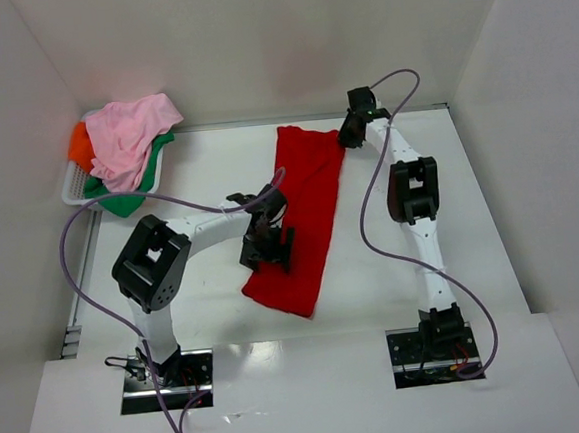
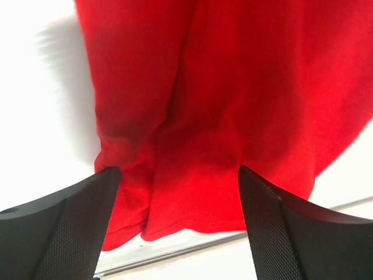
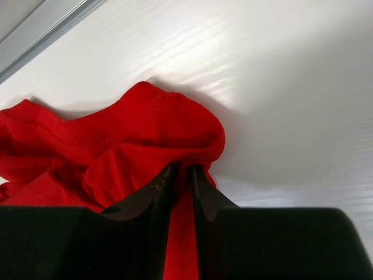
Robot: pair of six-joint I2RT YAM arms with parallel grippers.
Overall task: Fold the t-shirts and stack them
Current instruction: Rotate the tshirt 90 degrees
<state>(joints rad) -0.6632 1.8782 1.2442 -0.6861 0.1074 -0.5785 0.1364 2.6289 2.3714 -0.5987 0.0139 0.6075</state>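
Observation:
A bright red t-shirt (image 1: 304, 210) lies as a long strip down the middle of the white table, from the far edge to near the front. My right gripper (image 1: 346, 135) is shut on its far right corner; the right wrist view shows a red fold (image 3: 145, 140) pinched between the jaws (image 3: 181, 170). My left gripper (image 1: 269, 253) hovers over the strip's near left edge, open, its two fingers (image 2: 87, 216) straddling the red cloth (image 2: 221, 116) with nothing clamped. Pink (image 1: 133, 134), green (image 1: 123, 199) and orange (image 1: 80, 146) t-shirts are piled at the far left.
A white basket (image 1: 71, 183) at the far left corner holds the pile of shirts. White walls close the table on three sides. A metal strip (image 2: 175, 251) runs along the table edge near the shirt's hem. Purple cables loop from both arms.

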